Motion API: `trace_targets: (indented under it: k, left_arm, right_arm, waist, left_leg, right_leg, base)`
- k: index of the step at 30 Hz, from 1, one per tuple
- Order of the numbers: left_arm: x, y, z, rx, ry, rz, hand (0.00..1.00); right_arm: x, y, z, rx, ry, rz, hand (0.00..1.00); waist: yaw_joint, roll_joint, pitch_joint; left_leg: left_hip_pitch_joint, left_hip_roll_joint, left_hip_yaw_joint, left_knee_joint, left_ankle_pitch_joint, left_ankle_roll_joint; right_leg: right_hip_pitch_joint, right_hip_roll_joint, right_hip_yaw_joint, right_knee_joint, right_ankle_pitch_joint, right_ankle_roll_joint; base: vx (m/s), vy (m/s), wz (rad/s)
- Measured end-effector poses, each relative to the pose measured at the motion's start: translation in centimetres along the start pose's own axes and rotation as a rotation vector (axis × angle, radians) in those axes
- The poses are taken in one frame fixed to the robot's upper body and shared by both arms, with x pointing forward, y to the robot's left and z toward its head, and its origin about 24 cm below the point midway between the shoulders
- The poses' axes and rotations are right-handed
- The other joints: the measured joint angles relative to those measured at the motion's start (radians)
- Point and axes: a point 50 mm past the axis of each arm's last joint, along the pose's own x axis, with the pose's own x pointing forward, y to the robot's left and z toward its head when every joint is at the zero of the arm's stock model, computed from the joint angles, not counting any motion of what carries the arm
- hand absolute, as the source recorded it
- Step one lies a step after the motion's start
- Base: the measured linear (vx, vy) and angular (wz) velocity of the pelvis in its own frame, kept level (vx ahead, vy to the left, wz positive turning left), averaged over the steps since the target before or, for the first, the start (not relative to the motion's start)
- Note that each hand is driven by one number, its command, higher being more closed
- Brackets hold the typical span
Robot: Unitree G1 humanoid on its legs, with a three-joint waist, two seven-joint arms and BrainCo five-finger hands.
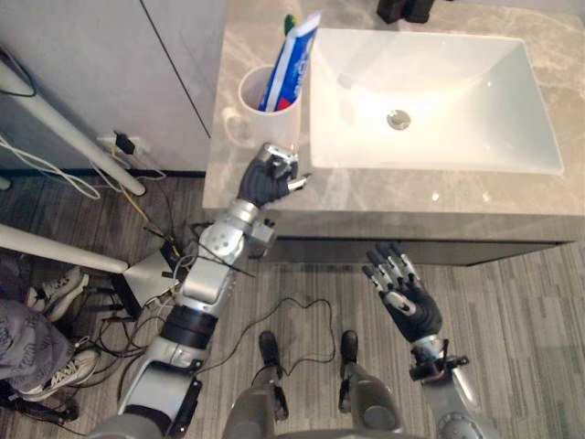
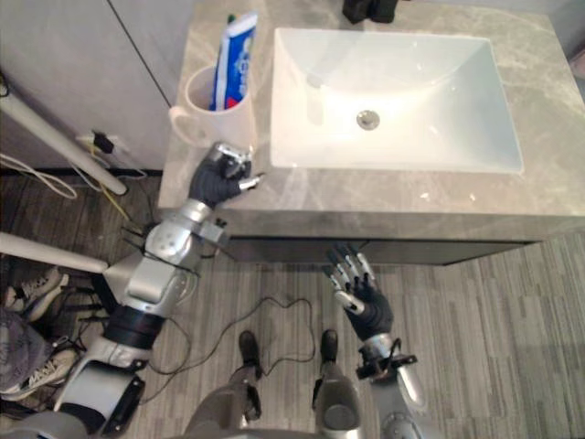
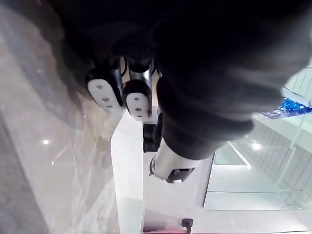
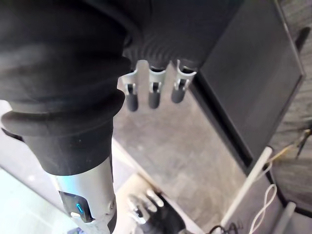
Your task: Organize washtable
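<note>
Down on the front edge of the surface [image 1: 411,197], the left robot hand [image 1: 268,178]: fingers [image 3: 102,92] curled in, thumb out to the side, clenched on nothing. Just beyond its knuckles, a white mug [image 1: 267,119]; touching or not, cannot tell. Standing in the mug and leaning away from that robot hand toward the sink [image 1: 457,110]: a toothpaste tube [image 1: 292,59], with the green tip of a toothbrush [image 1: 289,20] just behind it. To the right of the left robot hand, the white sink set into the surface, with a drain [image 1: 398,119] in its middle and a dark fixture [image 1: 407,9] at its far rim. Well apart from all of these, off the surface and nearer the robot, the right robot hand [image 1: 407,297]: above the floor [image 1: 530,302], fingers straight and spread, released, holding nothing. Far out to the left of the left robot hand, down on the floor, a person's shoes [image 1: 55,288].
</note>
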Motion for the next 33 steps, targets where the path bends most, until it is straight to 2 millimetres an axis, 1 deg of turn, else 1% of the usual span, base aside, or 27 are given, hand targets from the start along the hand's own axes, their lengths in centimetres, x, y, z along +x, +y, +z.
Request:
trace_targets:
  k: [6,16,21,24,27,33]
  left_arm:
    - [0.1,0.3,0.3,0.003,-0.024,0.01,1.0]
    - [0.7,0.8,1.3,0.035,-0.064,0.01,1.0]
    - [1.5,1.7,1.7,0.07,-0.065,0.028,1.0]
    - [2.1,1.9,2.5,0.088,-0.093,0.041,1.0]
    - [2.5,2.1,2.9,0.099,-0.106,0.041,1.0]
    - [2.7,2.3,3.0,0.099,-0.106,0.062,1.0]
  right_arm:
    - [0.0,0.0,0.0,0.001,0.0,0.001,0.0]
    - [0.0,0.1,0.0,0.001,0.002,0.004,0.0]
    - [0.0,0.2,-0.1,0.003,0.003,0.008,0.0]
    - [0.1,0.3,0.0,0.003,-0.001,0.014,0.0]
    - [0.1,0.3,0.0,0.003,0.0,0.016,0.0]
    - [0.1,0.4,-0.1,0.012,0.001,0.02,0.0]
  waist:
    - [0.0,-0.015,0.011]
    - [0.001,-0.023,0.031]
    - [0.001,-0.025,0.033]
    - [0.001,-0.029,0.059]
    - [0.001,-0.034,0.068]
    - [0.002,-0.034,0.069]
  left_leg:
    - [-0.003,0.0,0.0,0.0,0.0,0.0]
    - [-0.011,0.0,-0.001,0.0,0.001,0.0]
    - [-0.013,0.0,-0.001,0.0,0.001,0.0]
    - [-0.013,0.0,-0.001,0.0,0.001,0.0]
    - [-0.014,0.0,0.0,0.0,0.001,0.0]
    - [-0.015,0.0,0.002,0.0,0.001,0.001]
  right_leg:
    - [-0.003,0.0,0.0,0.001,0.0,0.0]
    - [-0.012,0.0,0.0,0.002,0.0,0.0]
    - [-0.013,0.0,-0.001,0.002,0.0,0.0]
    - [-0.014,0.0,-0.001,0.006,0.0,0.0]
    - [-0.015,0.0,0.0,0.006,0.0,0.0]
    - [-0.017,0.0,0.0,0.007,0.0,0.0]
  base:
    - [0.01,0.005,0.0]
    - [0.0,0.0,0.0]
    - [0.0,0.0,0.0]
    - [0.0,0.0,0.0]
    - [0.0,0.0,0.0]
    - [0.0,0.0,0.0]
